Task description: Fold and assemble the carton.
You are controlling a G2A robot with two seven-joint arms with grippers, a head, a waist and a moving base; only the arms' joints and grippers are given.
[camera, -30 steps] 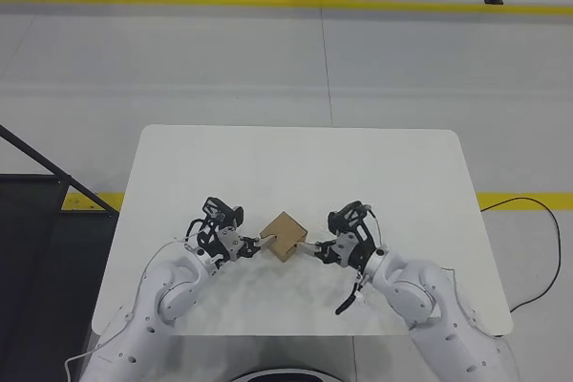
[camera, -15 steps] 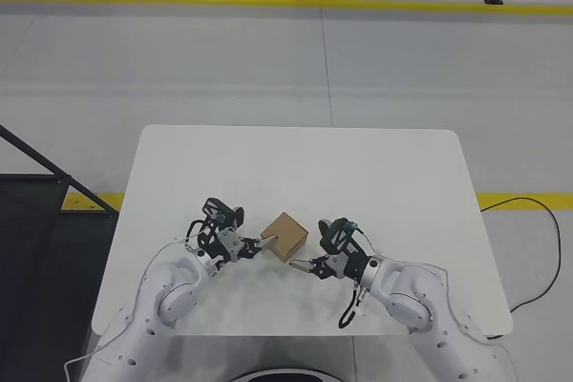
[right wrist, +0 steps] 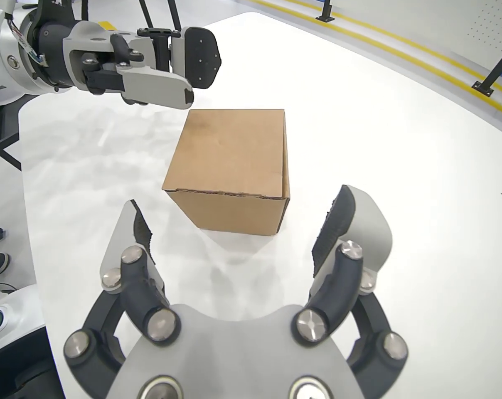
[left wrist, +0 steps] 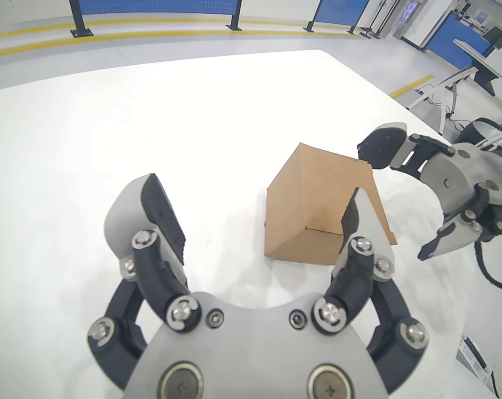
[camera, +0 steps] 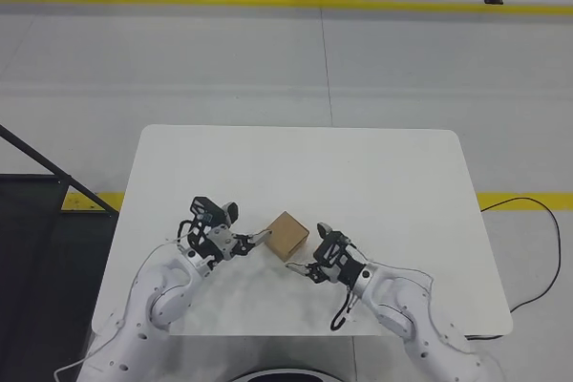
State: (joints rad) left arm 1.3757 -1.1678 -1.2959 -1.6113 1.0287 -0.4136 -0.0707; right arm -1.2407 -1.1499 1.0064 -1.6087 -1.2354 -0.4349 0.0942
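Carton (camera: 288, 235) is sitting near-centre on the surface (camera: 382, 172), looking closed, w/ left pincer (camera: 261, 239) and right pincer (camera: 296, 268) both gaping apart beside it, not touching. Any one-sided push is prob. risking sliding or tipping the box.

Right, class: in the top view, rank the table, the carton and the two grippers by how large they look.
1. table, by far.
2. carton, left gripper and right gripper: near alike, so no sure ranking.

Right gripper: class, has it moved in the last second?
Yes. The right gripper has come down a little, staying beside the carton.
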